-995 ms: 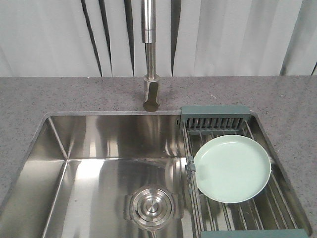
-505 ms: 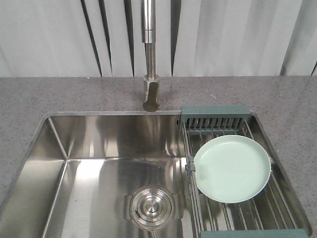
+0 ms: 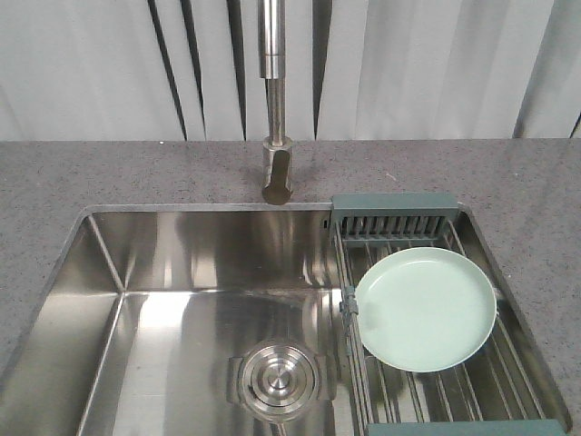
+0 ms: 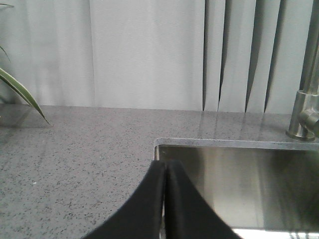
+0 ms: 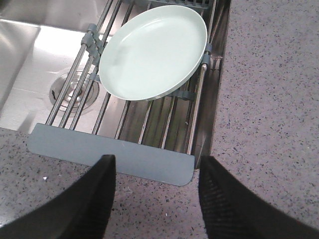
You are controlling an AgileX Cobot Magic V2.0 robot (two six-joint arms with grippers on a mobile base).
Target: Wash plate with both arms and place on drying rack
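The pale mint-green plate (image 3: 426, 309) rests tilted on the rods of the drying rack (image 3: 394, 206), which spans the right end of the sink. In the right wrist view the plate (image 5: 153, 50) rests on the rack (image 5: 109, 157) ahead of my right gripper (image 5: 157, 167). That gripper is open and empty, hovering over the countertop just short of the rack's near end bar. My left gripper (image 4: 165, 167) is shut with nothing between its black fingers, short of the sink's back left corner. Neither arm shows in the front view.
The steel sink basin (image 3: 182, 263) has a round drain (image 3: 278, 375) near its middle. A tall steel faucet (image 3: 275, 109) stands behind it. Grey speckled countertop (image 3: 91, 173) surrounds the sink. A plant leaf (image 4: 20, 89) pokes in at far left.
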